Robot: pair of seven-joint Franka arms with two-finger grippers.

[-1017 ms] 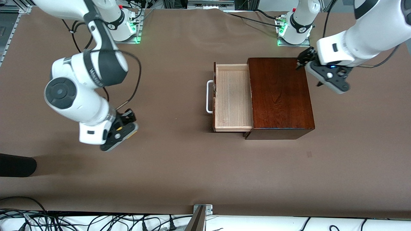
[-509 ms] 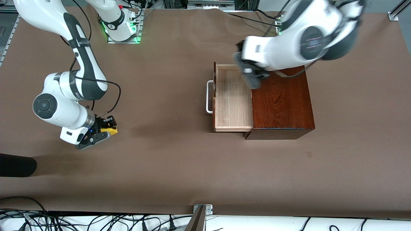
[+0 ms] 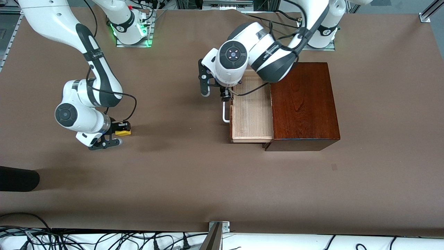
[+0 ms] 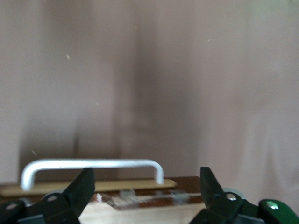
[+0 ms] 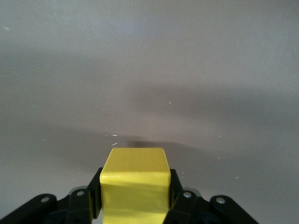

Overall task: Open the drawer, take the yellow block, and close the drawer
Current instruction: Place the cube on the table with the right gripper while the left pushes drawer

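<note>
The yellow block (image 3: 123, 132) (image 5: 135, 173) is a small bright cube, and my right gripper (image 3: 118, 134) (image 5: 135, 184) is shut on it, low over the bare table toward the right arm's end. The drawer (image 3: 251, 111) stands pulled out of the dark reddish-brown wooden box (image 3: 303, 104), and its pale wood inside shows nothing in it. Its white bar handle (image 3: 225, 116) (image 4: 93, 164) faces the right arm's end. My left gripper (image 3: 214, 93) (image 4: 145, 175) hangs open over the drawer's front, at the handle's end farther from the front camera, with nothing between its fingers.
A dark rounded object (image 3: 17, 178) lies at the table's edge toward the right arm's end. Cables and a metal bracket (image 3: 218, 225) run along the edge nearest the front camera. Brown table surface stretches between the block and the drawer.
My left arm has swung from the box's end across the box and drawer to the drawer's handle. My right gripper has come well down, moved sideways and turned, still holding the yellow block.
</note>
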